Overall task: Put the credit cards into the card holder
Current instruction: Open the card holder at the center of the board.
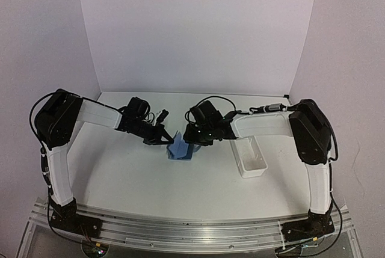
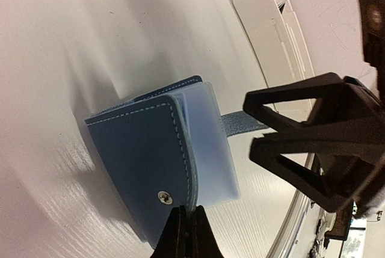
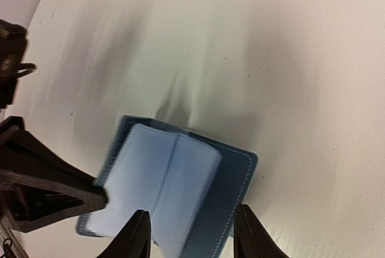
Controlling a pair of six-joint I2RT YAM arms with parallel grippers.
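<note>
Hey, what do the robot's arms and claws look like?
Both the left arm and right arm have white tube links joined by bulky black joints, with thin black cables looping along them. The left claw and right claw are black, with flat, tapering fingers.

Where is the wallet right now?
In the top view, the wallet stands mid-table, just left of the white tray. The left gripper pinches its cover edge, and the open right gripper straddles it.
</note>
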